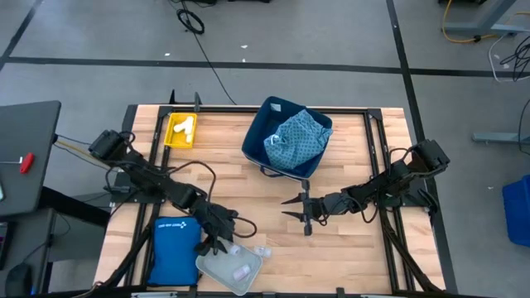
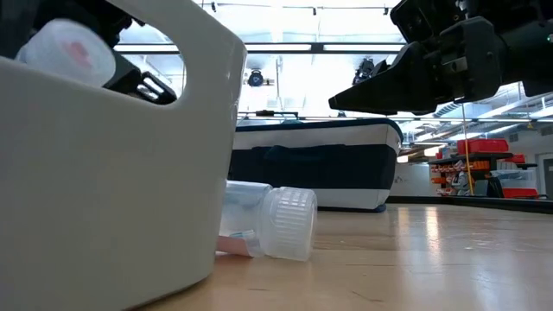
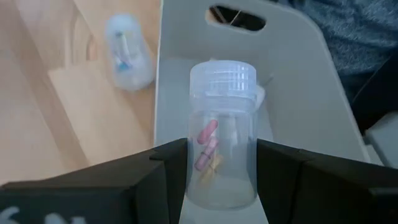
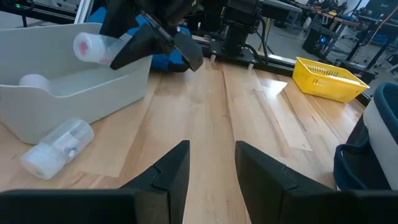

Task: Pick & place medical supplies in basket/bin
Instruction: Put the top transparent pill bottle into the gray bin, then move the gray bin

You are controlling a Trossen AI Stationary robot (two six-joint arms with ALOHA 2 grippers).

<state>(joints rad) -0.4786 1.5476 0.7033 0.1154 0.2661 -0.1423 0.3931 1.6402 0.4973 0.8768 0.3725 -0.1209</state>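
High view: the left tool (image 1: pixel 222 234) holds a vial over the grey tray (image 1: pixel 217 269), which already carries one vial; one more vial lies on the surface (image 1: pixel 348 265) just beyond the tray. The right tool (image 1: pixel 296 211) waits mid-surface, fingers spread, empty. The navy bin (image 1: pixel 258 136) holds the teal cloth (image 1: pixel 296 138); the yellow bin (image 1: pixel 170 136) holds pale items.

Low view: a capped vial (image 2: pixel 281 224) lies against the tray wall (image 2: pixel 112 173).

Left wrist view: the fingers (image 3: pixel 168 168) pinch a clear vial (image 3: pixel 219 130) of pinkish contents above the tray floor.

Right wrist view: the spread fingers (image 4: pixel 174 165) face bare table.

Step judged: placing. Next: lower and release.
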